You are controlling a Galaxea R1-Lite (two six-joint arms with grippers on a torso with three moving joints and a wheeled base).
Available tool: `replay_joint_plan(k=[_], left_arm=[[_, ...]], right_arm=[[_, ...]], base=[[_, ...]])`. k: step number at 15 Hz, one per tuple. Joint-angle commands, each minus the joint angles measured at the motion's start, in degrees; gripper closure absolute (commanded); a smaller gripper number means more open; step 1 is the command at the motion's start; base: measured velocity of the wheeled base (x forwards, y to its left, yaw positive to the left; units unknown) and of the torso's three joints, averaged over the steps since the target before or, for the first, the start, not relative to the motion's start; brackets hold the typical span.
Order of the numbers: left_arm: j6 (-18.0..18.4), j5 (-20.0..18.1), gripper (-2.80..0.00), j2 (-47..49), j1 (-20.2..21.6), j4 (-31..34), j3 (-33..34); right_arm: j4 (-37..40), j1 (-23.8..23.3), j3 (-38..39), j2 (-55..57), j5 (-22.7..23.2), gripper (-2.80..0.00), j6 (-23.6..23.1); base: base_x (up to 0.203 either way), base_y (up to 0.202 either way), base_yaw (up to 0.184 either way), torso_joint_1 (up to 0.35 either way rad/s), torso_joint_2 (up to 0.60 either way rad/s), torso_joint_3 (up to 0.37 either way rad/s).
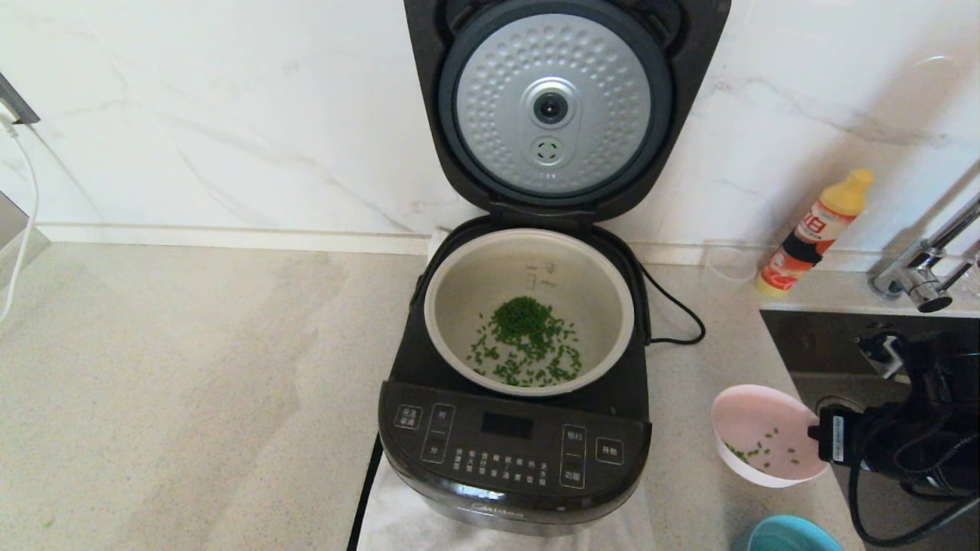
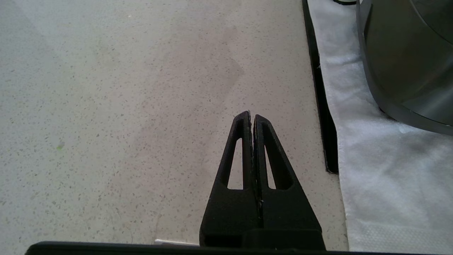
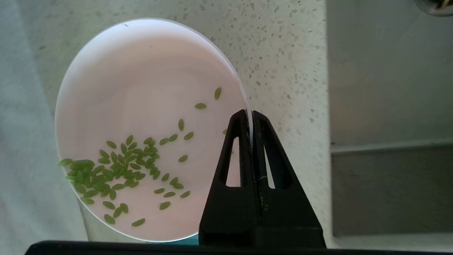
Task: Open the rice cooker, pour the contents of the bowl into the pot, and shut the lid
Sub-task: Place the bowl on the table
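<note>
At the head view's lower right, the pink bowl (image 1: 762, 444) was pinched by its rim in the right pincer (image 3: 250, 118), clamped tight; the left pincer (image 2: 252, 117) was pressed together, empty.

We saw the rice cooker (image 1: 514, 451) in glossy black, its lid (image 1: 563, 107) showing a dimpled silver plate underneath. The pot (image 1: 528, 310) was pale grey-beige with green grains (image 1: 527, 337) inside. The bowl (image 3: 141, 117) was pale pink, flecked with green grains. The surface (image 1: 191, 383) was speckled beige, the wall (image 1: 230, 115) white marble with grey veins. The bottle (image 1: 815, 233) was orange and red with a yellow cap.
</note>
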Motion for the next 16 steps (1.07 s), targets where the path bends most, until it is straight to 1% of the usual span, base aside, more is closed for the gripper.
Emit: replay_joint_plan(k=[1, 4, 7, 11, 13, 14, 15, 16], left_arm=[[0.02, 0.02, 0.00, -0.01, -0.01, -0.04, 0.53], [0.02, 0.02, 0.00, -0.01, -0.01, -0.04, 0.53], [0.02, 0.02, 0.00, -0.01, -0.01, -0.04, 0.53], [0.02, 0.02, 0.00, -0.01, -0.01, -0.04, 0.53], [0.02, 0.02, 0.00, -0.01, -0.01, -0.04, 0.53], [0.02, 0.02, 0.00, -0.01, -0.01, -0.04, 0.53], [0.02, 0.02, 0.00, -0.01, -0.01, -0.04, 0.53], [0.02, 0.02, 0.00, -0.01, -0.01, -0.04, 0.53]], right_arm=[[-1.81, -0.11, -0.61, 5.40, 0.13, 0.00, 1.38], [-6.57, -0.11, -0.69, 8.68, 1.26, 0.00, 2.82], [-6.98, -0.24, -0.93, 9.06, 2.54, 0.00, 2.84], [-7.11, -1.65, -1.65, 11.47, 2.54, 0.00, 2.84], [-9.16, -1.69, -1.26, 12.01, 2.37, 0.00, 2.89], [-10.44, -1.69, -0.95, 11.86, 2.37, -2.58, 3.01], [-10.58, -1.69, -0.92, 11.48, 2.37, -2.80, 3.02], [-10.58, -1.69, -1.05, 10.96, 2.37, -2.80, 3.07]], base=[[0.000, 0.000, 0.000, 0.000, 0.00, 0.000], [0.000, 0.000, 0.000, 0.000, 0.00, 0.000], [0.000, 0.000, 0.000, 0.000, 0.00, 0.000], [0.000, 0.000, 0.000, 0.000, 0.00, 0.000], [0.000, 0.000, 0.000, 0.000, 0.00, 0.000], [0.000, 0.000, 0.000, 0.000, 0.00, 0.000], [0.000, 0.000, 0.000, 0.000, 0.00, 0.000], [0.000, 0.000, 0.000, 0.000, 0.00, 0.000]])
